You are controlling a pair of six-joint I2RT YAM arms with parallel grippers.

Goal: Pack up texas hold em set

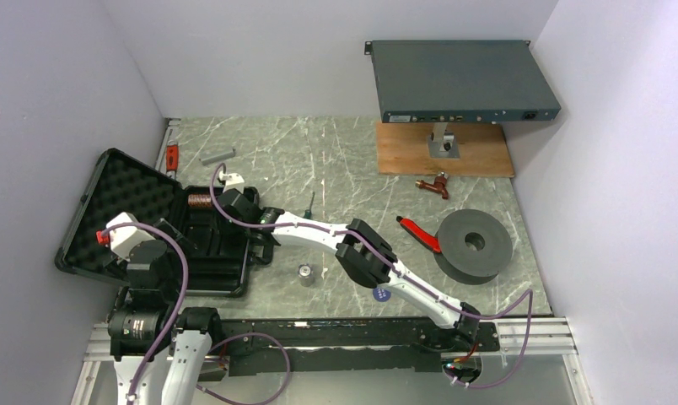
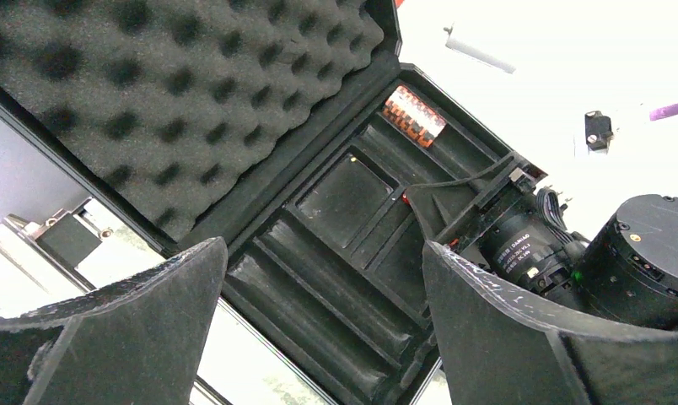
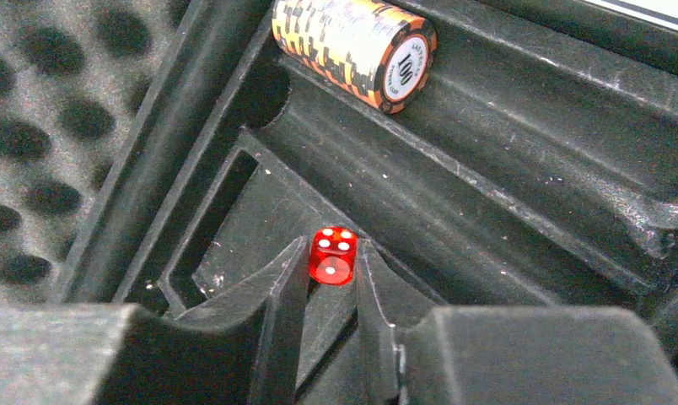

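Right wrist view gives the best look. The right gripper (image 3: 330,268) is almost closed and pinches 1 red die (image 3: 333,253) between its 2 fingertips. The die hangs low inside the case (image 3: 530,169), just over a small square pocket (image 3: 234,245) next to the foam lid (image 3: 40,101). I think it is held so low so that it can drop straight in and not bounce out. A die is tiny and rolls easily, so a tight pinch at the very tips makes sense.

1 chip stack (image 3: 352,51) lies on its side in a long groove just past the pocket. The groove is rounded like the chips, so they should not roll away.

From the top view, the case lies open at the left side of the surface (image 1: 336,160), with its lid leaning back to the left. The left gripper (image 2: 323,253) hangs over the near part of the case, spread wide and holding nothing. My guess is that it waits there out of the way, ready to help with the lid.

2 things of the set are not packed yet. The second chip stack (image 1: 305,274) stands on the surface to the right of the case. The blue button (image 1: 382,294) lies nearer the arms, partly under the right arm. Both are well apart from the case. The grey disc (image 1: 475,243) further right is not part of the set.

Next, the fingers likely need to open just a little to let the die go.
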